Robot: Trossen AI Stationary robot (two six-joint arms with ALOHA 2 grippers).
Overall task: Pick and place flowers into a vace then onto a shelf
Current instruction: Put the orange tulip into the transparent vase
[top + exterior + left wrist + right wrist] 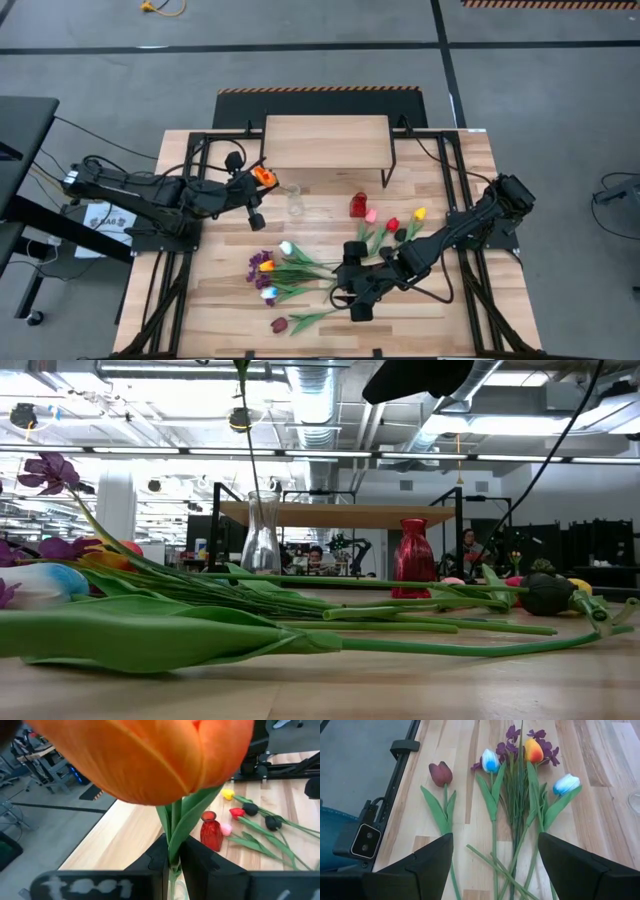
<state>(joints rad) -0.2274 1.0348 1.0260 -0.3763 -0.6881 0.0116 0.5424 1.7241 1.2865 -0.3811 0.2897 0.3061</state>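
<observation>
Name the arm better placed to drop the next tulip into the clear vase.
Left. Its gripper is shut on an orange tulip at the mouth of the clear vase. The right gripper hovers open over the flowers on the table, holding nothing.

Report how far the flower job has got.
Done: nothing visibly; the clear vase has only the held tulip's stem in its mouth and stands on the table, not the shelf. In hand: the left gripper is shut on an orange tulip at the mouth of the vase. Left: the flowers on the table, below the open right gripper.
</observation>
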